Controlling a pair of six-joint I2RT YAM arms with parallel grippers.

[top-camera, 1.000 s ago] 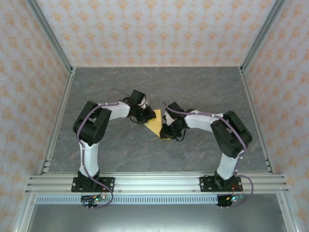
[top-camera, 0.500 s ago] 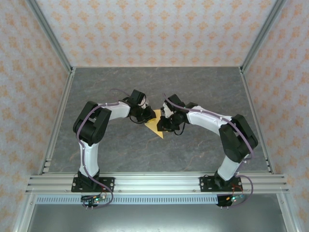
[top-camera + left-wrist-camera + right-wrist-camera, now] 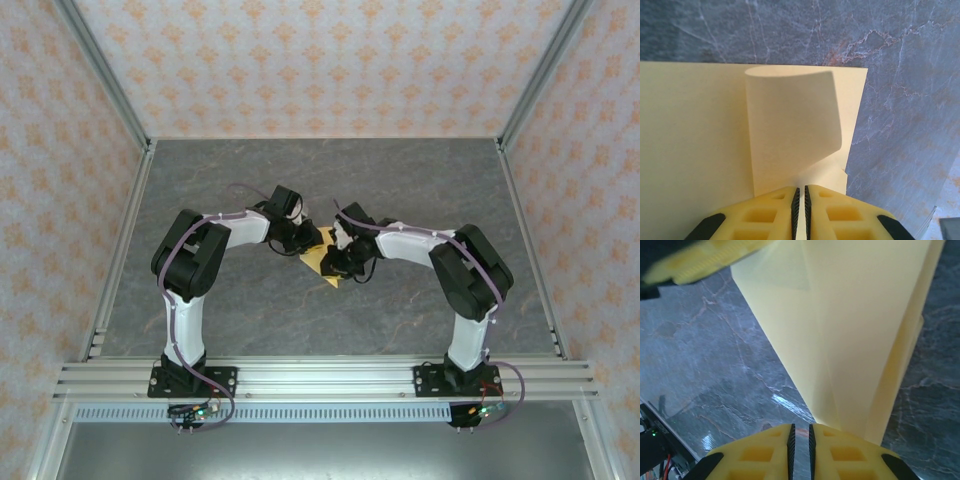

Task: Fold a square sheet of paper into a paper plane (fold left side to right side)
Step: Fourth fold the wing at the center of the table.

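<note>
Nearly closed, grip unclear, right gripper (image 3: 800, 431) has slid inward over paper (image 3: 690, 140); left gripper (image 3: 800, 192) presses the paper down; fold tightening.

Grey veined tabletop (image 3: 250, 320) with creased yellow paper (image 3: 320, 265) near its middle.

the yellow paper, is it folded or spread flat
Folded, partly. Left wrist view: a flap of the paper curls up off the flat layer. Right wrist view: overlapping layers narrow towards a point.
</note>
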